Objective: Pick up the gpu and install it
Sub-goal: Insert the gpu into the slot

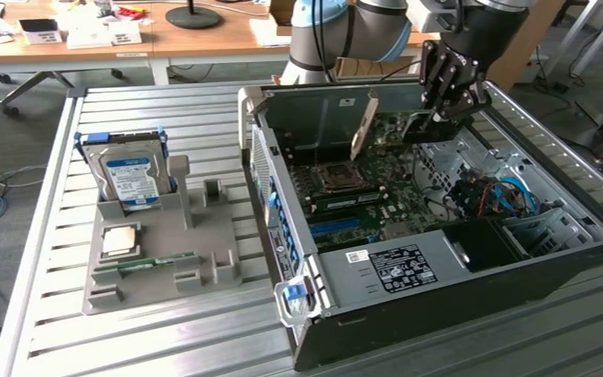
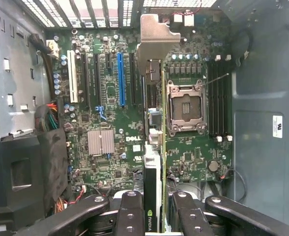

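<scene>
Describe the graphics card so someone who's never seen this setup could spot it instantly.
Find the open black computer case on the slatted metal table. Inside, over the motherboard, the gripper holds the gpu on edge. Unlike the memory stick and hard drive in the gray holder outside, it's a green card with a silver end bracket.

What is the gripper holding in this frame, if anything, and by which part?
The gpu, pinched between the gripper fingers across its two faces, at the end opposite its silver end bracket, held on edge over the motherboard.
</scene>
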### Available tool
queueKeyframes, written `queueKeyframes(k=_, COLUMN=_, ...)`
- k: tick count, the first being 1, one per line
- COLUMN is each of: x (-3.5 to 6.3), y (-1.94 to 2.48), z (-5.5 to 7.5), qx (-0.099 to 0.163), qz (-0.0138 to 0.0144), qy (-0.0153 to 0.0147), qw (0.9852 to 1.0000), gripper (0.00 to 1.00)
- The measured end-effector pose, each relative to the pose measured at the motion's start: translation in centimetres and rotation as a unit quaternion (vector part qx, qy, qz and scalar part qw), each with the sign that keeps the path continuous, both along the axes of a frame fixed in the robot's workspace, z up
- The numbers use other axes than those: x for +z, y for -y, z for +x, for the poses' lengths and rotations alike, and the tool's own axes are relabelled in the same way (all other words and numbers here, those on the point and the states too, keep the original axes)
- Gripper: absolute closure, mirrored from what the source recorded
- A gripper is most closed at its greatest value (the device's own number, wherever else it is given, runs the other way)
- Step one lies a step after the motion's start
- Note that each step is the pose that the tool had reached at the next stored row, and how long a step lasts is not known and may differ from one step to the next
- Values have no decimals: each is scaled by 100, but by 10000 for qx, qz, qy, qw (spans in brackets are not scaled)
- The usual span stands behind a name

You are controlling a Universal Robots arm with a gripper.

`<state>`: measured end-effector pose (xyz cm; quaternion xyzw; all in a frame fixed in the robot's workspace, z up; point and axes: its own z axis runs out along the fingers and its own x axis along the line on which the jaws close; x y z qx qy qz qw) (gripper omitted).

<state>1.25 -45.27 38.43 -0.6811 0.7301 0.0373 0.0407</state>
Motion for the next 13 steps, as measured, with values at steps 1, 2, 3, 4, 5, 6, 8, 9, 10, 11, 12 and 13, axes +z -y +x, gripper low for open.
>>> queueKeyframes(k=1, x=-13, y=3, z=0, qx=0, qz=0, qy=0, qw=10000, gripper=73)
queueKeyframes(k=2, x=-23, y=5, z=0, qx=0, qz=1, qy=0, qw=10000, gripper=73)
queueKeyframes(k=3, x=-27, y=5, z=0, qx=0, qz=0, qy=0, qw=10000, gripper=73)
queueKeyframes(k=4, x=-27, y=5, z=0, qx=0, qz=-1, qy=0, qw=10000, gripper=73)
queueKeyframes(k=5, x=-27, y=5, z=0, qx=0, qz=-1, qy=0, qw=10000, gripper=73)
queueKeyframes(k=6, x=-27, y=6, z=0, qx=0, qz=-1, qy=0, qw=10000, gripper=73)
queueKeyframes(k=8, x=-30, y=6, z=-13, qx=0, qz=0, qy=0, qw=10000, gripper=73)
queueKeyframes(k=9, x=-31, y=6, z=-28, qx=1, qz=1, qy=0, qw=10000, gripper=73)
queueKeyframes(k=10, x=-32, y=6, z=-43, qx=0, qz=0, qy=0, qw=10000, gripper=73)
queueKeyframes(k=11, x=-33, y=6, z=-57, qx=0, qz=0, qy=0, qw=10000, gripper=73)
queueKeyframes(k=12, x=-33, y=6, z=-70, qx=0, qz=0, qy=0, qw=10000, gripper=73)
queueKeyframes(k=13, x=-34, y=6, z=-84, qx=0, qz=-1, qy=0, qw=10000, gripper=73)
